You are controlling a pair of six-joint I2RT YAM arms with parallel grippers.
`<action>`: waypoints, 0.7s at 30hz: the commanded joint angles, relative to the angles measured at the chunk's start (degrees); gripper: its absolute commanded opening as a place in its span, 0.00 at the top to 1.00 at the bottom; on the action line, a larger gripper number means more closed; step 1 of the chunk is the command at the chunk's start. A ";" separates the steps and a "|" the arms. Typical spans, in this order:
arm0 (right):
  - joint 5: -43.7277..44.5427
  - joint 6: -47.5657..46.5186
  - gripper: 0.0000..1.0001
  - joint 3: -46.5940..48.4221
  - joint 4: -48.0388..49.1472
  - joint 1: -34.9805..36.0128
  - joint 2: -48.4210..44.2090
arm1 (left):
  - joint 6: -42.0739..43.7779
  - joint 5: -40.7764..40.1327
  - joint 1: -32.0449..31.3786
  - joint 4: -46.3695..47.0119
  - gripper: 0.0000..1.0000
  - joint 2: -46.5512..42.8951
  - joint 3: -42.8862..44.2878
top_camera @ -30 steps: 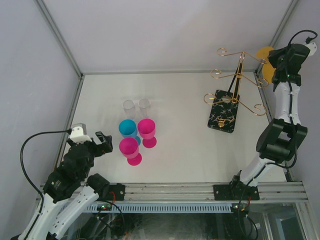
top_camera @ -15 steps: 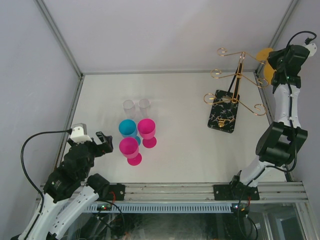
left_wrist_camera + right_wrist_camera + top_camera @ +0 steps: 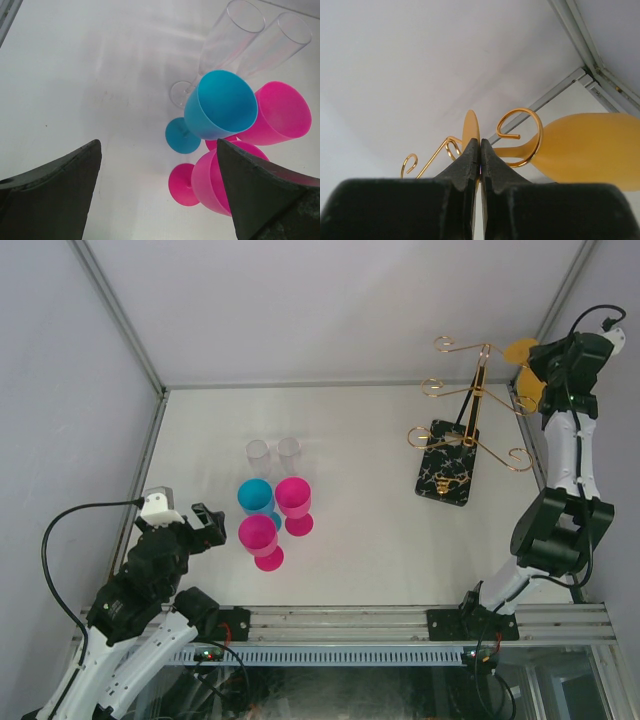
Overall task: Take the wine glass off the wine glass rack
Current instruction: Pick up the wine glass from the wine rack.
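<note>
The wine glass rack is a gold wire stand on a black marbled base at the right of the table. An orange-yellow wine glass hangs on its side at the rack's far right arm. In the right wrist view its stem passes through a curled loop, with the bowl to the right. My right gripper is shut on the glass's thin foot disc, high by the right wall. My left gripper is open and empty, well above the table at the near left.
A blue goblet, two pink goblets and two clear flutes stand in a cluster at the table's middle left, just ahead of my left gripper. The frame's metal post runs close behind the rack.
My right wrist has shifted slightly left with the glass's foot held; the foot disc has edged a little left. The left arm has not moved.
</note>
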 commanded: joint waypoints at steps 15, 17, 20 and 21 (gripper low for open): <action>0.33 5.08 1.00 16.57 5.44 3.73 11.39 | -0.18 -0.04 0.34 2.14 0.00 0.13 -0.50; 0.56 5.12 1.00 17.10 7.35 3.81 12.12 | -0.18 -0.06 0.32 2.13 0.00 0.10 -0.54; 0.27 4.47 1.00 18.67 8.66 4.07 12.62 | -0.18 -0.02 0.34 2.13 0.00 0.23 -0.55; -0.19 4.30 1.00 19.05 9.08 4.15 12.66 | -0.18 -0.06 0.34 2.13 0.00 0.24 -0.55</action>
